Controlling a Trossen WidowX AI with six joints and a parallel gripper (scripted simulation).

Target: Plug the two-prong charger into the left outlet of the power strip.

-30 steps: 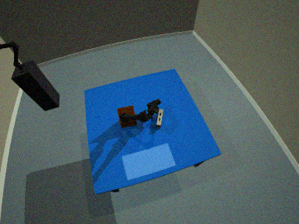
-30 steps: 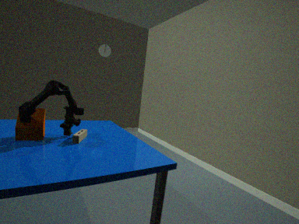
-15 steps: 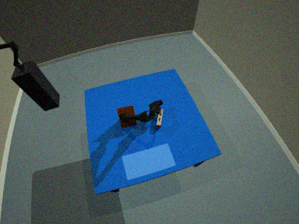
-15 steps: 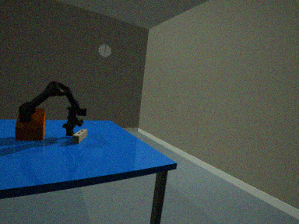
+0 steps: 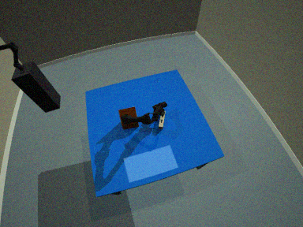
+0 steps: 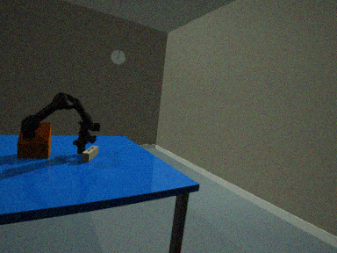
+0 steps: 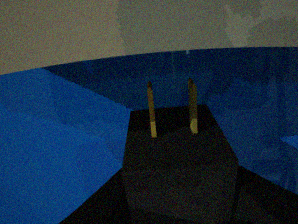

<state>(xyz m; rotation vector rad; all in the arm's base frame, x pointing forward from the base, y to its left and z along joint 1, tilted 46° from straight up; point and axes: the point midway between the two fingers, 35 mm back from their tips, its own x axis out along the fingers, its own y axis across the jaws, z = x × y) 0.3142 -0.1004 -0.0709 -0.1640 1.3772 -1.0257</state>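
The gripper [image 5: 155, 117] [image 6: 81, 145] [image 7: 180, 192] is shut on the black charger [image 7: 172, 155]. In the wrist view its two brass prongs [image 7: 152, 110] [image 7: 193, 107] stand free, pointing away from the fingers, with no outlet visible around them. The cream power strip [image 5: 161, 125] [image 6: 89, 155] lies on the table; small dark marks show on its top. In the exterior view the gripper hangs low, just left of the strip. In the top view the arm is beside the strip and partly hides its far end. Contact with the strip cannot be told.
The blue table [image 5: 197, 138] [image 6: 145, 176] carries an orange-brown block [image 5: 130, 124] [image 6: 42, 142] by the arm's base and a light-blue rectangle [image 5: 151, 163] near one edge. A pale beige area [image 7: 65, 30] fills the top of the wrist view; what it is cannot be told.
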